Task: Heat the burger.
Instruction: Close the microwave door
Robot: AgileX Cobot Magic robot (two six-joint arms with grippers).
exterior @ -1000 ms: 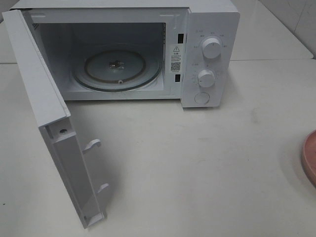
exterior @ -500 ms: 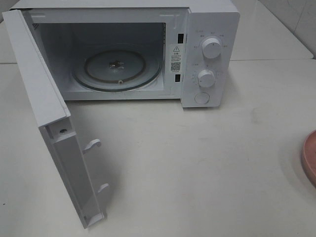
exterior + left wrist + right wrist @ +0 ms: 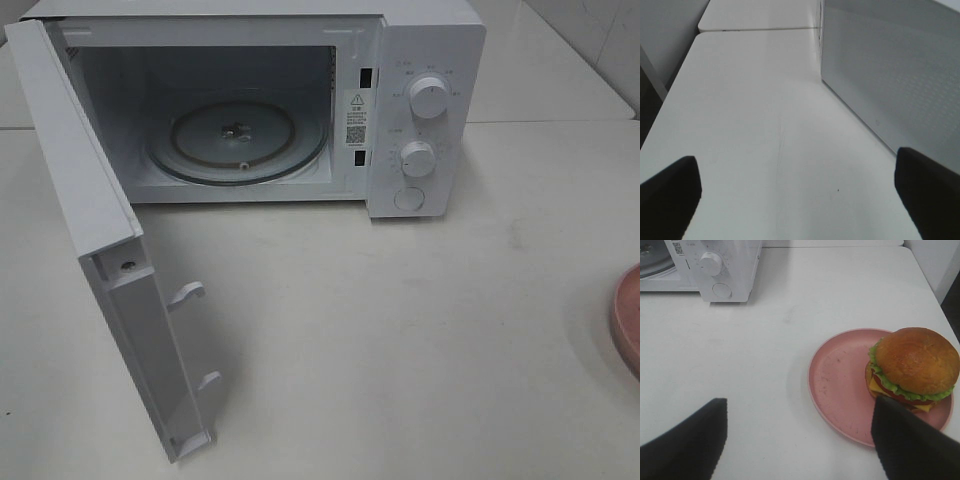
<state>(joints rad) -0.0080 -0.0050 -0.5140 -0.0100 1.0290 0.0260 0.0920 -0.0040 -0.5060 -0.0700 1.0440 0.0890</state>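
The burger [image 3: 915,365], with a brown domed bun, lettuce and cheese, sits on the right side of a salmon-pink dish [image 3: 840,385] in the right wrist view. My right gripper [image 3: 800,450] is open and empty, a short way in front of the dish, one finger [image 3: 910,445] overlapping the dish's near rim in the picture. In the exterior high view only the dish's edge [image 3: 628,320] shows at the right border; the burger and both grippers are out of that view. My left gripper [image 3: 799,200] is open and empty over bare table.
A white microwave [image 3: 420,60] stands at the back with its door [image 3: 80,200] swung wide open toward the front left. Its glass turntable [image 3: 238,140] is bare. The door's outer face [image 3: 890,75] is close beside my left gripper. The microwave's knobs [image 3: 710,262] show in the right wrist view.
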